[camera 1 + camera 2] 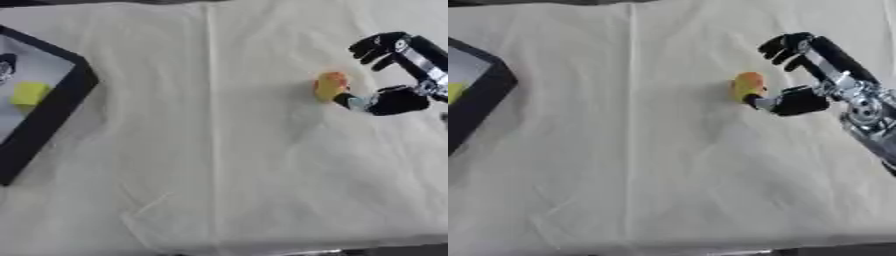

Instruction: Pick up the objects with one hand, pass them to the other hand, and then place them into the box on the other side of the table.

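Fingers (785,47) of your right hand (811,65) spread beside the orange object (747,85); only the thumb touches. One yellow block (29,93) already boxed.

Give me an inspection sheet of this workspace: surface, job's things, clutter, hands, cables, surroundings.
Surface: table under a creased cream cloth.
Job's things: orange object on the cloth at the right; black-rimmed box at the left edge holding a yellow block.
Clutter: nothing seen.
Hands: right hand beside the orange object, thumb at it, fingers spread above, not closed on it; left hand just in view over the box.
Cables: nothing seen.
Surroundings: dark strip past the near table edge.
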### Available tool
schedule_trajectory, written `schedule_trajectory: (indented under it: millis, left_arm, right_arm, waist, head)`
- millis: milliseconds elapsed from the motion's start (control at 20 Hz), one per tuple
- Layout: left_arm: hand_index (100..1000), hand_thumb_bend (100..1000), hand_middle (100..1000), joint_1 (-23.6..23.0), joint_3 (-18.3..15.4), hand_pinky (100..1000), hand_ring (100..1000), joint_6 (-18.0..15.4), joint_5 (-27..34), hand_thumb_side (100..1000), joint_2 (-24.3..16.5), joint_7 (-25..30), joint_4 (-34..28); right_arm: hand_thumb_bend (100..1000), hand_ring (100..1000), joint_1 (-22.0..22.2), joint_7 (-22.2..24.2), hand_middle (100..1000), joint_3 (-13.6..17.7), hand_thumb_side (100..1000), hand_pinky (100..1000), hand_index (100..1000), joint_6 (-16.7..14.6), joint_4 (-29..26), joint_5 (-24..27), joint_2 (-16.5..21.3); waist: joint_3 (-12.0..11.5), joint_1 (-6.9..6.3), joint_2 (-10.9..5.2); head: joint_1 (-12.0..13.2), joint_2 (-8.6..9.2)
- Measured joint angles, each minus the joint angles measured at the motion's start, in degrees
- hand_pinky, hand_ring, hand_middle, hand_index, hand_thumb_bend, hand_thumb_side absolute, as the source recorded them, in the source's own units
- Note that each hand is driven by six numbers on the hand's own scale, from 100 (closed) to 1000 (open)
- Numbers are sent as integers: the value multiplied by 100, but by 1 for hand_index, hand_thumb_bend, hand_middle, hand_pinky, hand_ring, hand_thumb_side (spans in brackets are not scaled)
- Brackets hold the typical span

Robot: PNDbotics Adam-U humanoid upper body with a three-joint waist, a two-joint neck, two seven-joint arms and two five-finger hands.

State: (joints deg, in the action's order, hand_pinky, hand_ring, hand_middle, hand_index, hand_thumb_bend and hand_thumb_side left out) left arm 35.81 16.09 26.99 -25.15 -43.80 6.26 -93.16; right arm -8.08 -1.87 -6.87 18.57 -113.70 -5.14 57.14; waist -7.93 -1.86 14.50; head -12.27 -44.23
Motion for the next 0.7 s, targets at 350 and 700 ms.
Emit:
schedule_trajectory:
  millis: [350, 700]
  left_arm:
    - [740, 291, 607, 5, 6, 790, 676, 5, 7, 392, 0, 0, -7]
    - [741, 297, 604, 44, 38, 789, 674, 9, -9, 387, 2, 42, -7]
  right_arm:
    - [525, 741, -132, 253, 701, 34, 170, 712, 775, 326, -1, 132, 193]
    - [485, 752, -200, 501, 707, -23, 137, 733, 777, 614, -1, 184, 271]
  waist:
    - [-88, 0, 0]
    - [-150, 0, 3]
  head:
    - [-184, 5]
    - [-279, 51]
